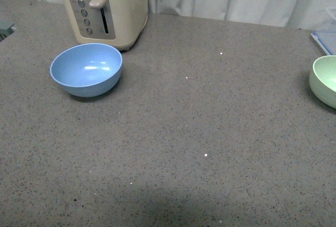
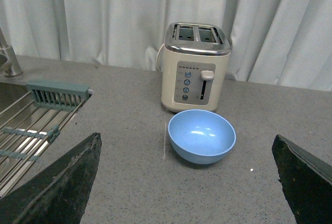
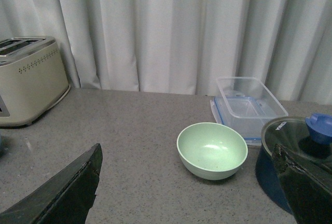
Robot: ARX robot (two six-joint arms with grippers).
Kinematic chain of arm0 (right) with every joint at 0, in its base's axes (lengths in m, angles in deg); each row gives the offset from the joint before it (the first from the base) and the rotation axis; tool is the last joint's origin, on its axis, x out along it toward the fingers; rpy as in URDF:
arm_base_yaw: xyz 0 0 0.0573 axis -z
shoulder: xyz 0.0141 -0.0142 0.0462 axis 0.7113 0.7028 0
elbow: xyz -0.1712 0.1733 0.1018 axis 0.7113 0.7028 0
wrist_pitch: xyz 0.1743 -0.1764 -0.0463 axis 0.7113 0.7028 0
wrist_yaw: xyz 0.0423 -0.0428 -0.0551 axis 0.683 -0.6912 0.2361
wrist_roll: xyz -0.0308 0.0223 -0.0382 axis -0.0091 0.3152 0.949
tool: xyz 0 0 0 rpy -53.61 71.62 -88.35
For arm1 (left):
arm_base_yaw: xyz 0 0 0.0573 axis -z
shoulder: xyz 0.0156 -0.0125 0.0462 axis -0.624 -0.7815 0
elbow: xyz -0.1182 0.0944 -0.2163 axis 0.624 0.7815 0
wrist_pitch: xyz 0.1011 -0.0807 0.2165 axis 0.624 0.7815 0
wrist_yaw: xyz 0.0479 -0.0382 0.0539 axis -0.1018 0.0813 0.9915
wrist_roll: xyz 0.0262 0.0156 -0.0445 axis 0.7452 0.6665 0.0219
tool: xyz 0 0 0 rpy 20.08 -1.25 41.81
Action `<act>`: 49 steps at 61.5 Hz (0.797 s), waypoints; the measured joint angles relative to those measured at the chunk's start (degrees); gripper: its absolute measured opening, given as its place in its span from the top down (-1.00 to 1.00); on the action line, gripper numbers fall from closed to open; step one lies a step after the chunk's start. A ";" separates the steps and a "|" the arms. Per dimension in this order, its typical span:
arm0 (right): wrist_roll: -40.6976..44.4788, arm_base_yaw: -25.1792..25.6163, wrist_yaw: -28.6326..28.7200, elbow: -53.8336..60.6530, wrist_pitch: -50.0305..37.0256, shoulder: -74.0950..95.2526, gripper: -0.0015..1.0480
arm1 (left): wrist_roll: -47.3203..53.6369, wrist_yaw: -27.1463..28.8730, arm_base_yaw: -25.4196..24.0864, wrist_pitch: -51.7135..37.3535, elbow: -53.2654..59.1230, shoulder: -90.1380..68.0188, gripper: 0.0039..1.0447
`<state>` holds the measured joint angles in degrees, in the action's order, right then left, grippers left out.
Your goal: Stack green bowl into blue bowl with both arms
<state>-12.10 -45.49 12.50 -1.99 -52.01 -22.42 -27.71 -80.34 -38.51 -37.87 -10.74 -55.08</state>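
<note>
The blue bowl [image 1: 86, 69] sits upright and empty on the grey counter, just in front of the toaster, at the left of the front view. It also shows in the left wrist view [image 2: 202, 136], beyond my open left gripper [image 2: 187, 182], which is apart from it. The green bowl [image 1: 325, 80] sits at the right edge of the front view, partly cut off. It shows whole in the right wrist view [image 3: 212, 150], upright and empty, beyond my open right gripper [image 3: 189, 187]. Neither arm shows in the front view.
A cream toaster [image 1: 102, 6] stands behind the blue bowl. A sink with a rack [image 2: 31, 125] lies left of it. Beside the green bowl are a clear container [image 3: 248, 106] and a dark blue pot with a glass lid [image 3: 295, 151]. White curtains hang behind the counter [image 1: 199, 132].
</note>
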 joint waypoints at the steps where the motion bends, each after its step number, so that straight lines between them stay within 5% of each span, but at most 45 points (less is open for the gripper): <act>1: 0.00 0.00 0.00 0.00 0.00 0.00 -0.83 | 0.00 0.00 0.00 0.00 0.00 0.00 -0.88; 49: 0.00 0.00 0.00 0.02 0.00 0.00 -0.83 | 0.00 0.00 0.00 0.00 0.00 0.00 -0.88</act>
<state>-12.10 -45.49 12.50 -1.97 -52.01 -22.42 -27.71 -80.34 -38.51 -37.87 -10.74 -55.08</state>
